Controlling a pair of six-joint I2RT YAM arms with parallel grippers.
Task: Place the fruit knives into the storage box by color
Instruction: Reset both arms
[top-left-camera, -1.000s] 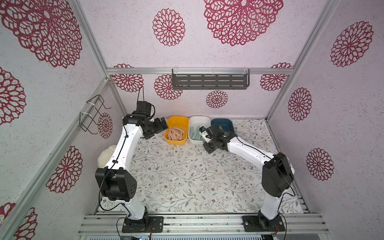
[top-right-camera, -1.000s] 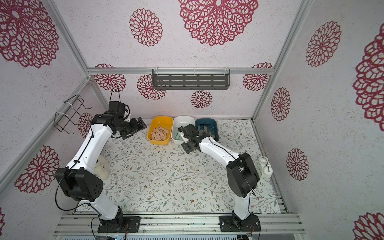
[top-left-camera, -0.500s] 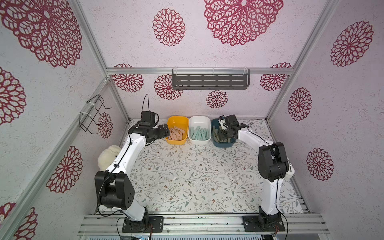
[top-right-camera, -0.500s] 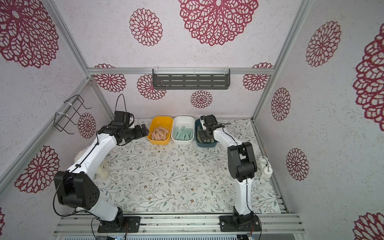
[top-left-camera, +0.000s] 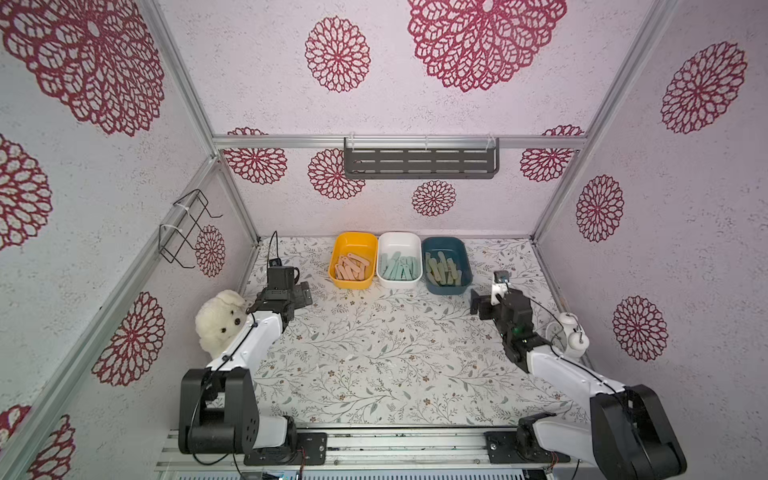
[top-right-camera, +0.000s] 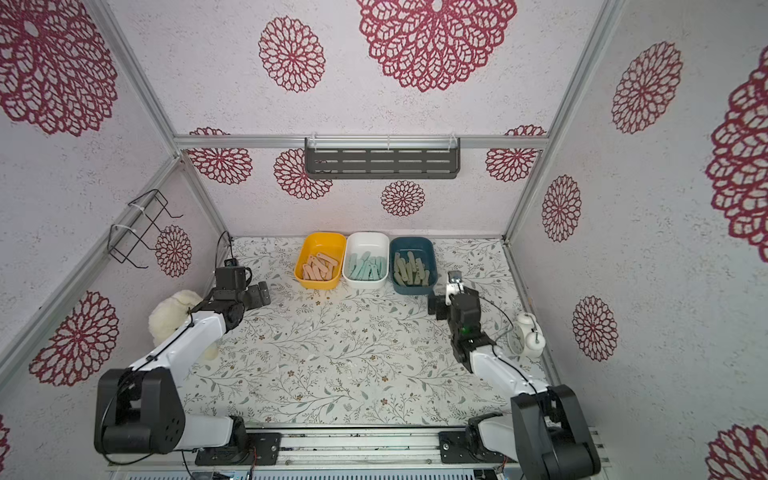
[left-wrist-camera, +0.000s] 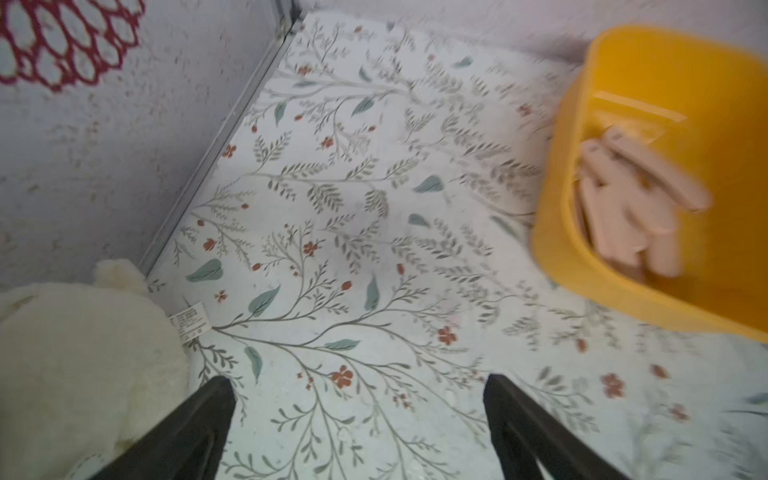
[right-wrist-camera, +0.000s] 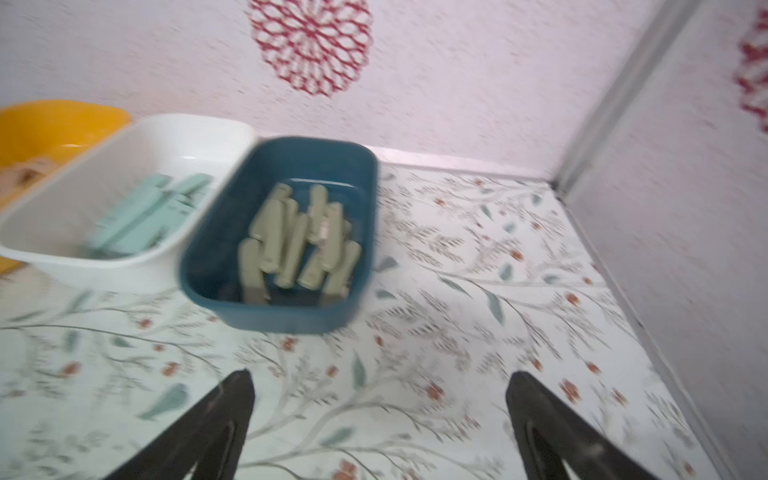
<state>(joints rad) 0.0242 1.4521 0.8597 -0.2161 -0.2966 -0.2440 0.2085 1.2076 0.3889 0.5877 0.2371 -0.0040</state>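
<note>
Well, my left gripper (left-wrist-camera: 357, 384) hung with jaws spread wide and empty over the floral mat (left-wrist-camera: 374, 249), near the yellow box (left-wrist-camera: 557, 249) holding the peach knives (left-wrist-camera: 631, 199). My right gripper (right-wrist-camera: 382, 378), equally spread and empty, faced the blue box (right-wrist-camera: 266, 320) of olive knives (right-wrist-camera: 291, 237). The mint knives (right-wrist-camera: 145, 220) lay in the white box (right-wrist-camera: 104, 272).

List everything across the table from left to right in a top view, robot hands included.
plush dog → left hand → yellow box → white box → blue box → right hand → alarm clock
</note>
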